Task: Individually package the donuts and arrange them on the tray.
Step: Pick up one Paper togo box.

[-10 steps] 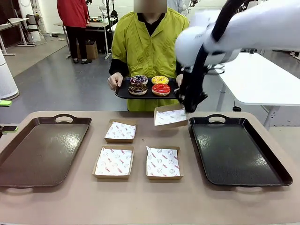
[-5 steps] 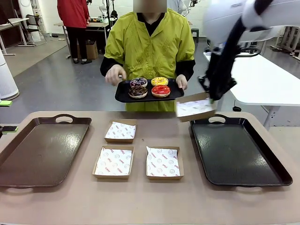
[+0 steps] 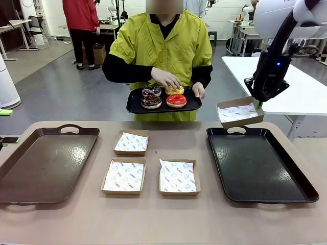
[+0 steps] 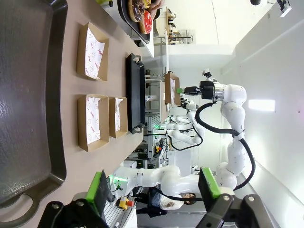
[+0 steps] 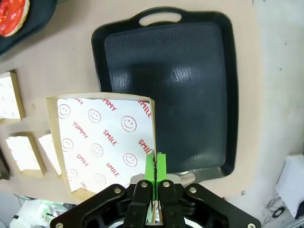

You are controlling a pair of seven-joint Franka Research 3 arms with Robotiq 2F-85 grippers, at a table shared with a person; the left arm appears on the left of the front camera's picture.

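Observation:
A person holds a small black serving tray (image 3: 134, 105) with the donuts: red-glazed (image 3: 176, 100), chocolate with sprinkles (image 3: 150, 101) and a dark drizzled one (image 3: 151, 91). The person's hand (image 3: 166, 79) rests on the yellow donut (image 3: 175, 91). My right gripper (image 3: 257, 102) is shut on the rim of a paper-lined cardboard box (image 3: 239, 111), held in the air above the far edge of the right black tray (image 3: 258, 163). In the right wrist view the gripper (image 5: 155, 164) pinches the box (image 5: 104, 137) over the tray (image 5: 190, 85). My left gripper (image 4: 153, 187) is open with nothing in it, near the left tray (image 4: 23, 95).
Three more lined boxes (image 3: 131, 142) (image 3: 123, 176) (image 3: 178, 177) lie on the table between the trays. The left tray (image 3: 46, 161) is bare. A white table (image 3: 286, 87) stands behind on the right.
My right arm has carried the box up and to the right, from the table's middle to above the right tray's far edge. The person's hand has moved onto the yellow donut.

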